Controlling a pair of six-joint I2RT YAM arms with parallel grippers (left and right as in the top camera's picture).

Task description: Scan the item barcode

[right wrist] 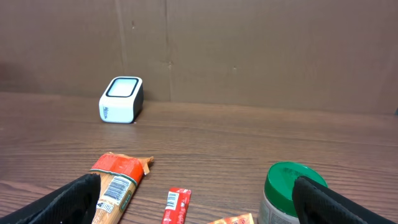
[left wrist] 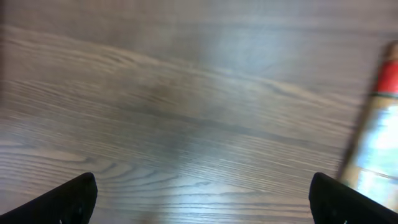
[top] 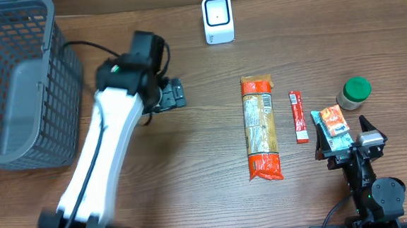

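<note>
The left end effector (top: 172, 95), spread and empty, hovers over the table (top: 206, 163) left of the pasta pack (top: 262, 128). The right end effector (top: 347, 142), also spread and empty, sits near right above a snack packet (top: 331, 122). A red stick (top: 298, 117) lies between the two, a jar (top: 354, 94) is far of the packet, the scanner (top: 217, 19) stands far centre, and a basket (top: 17, 83) is at far left.

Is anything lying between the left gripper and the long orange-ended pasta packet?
Nothing visible. Only bare brown wooden table lies between the open left gripper and the long orange-ended pasta packet.
</note>
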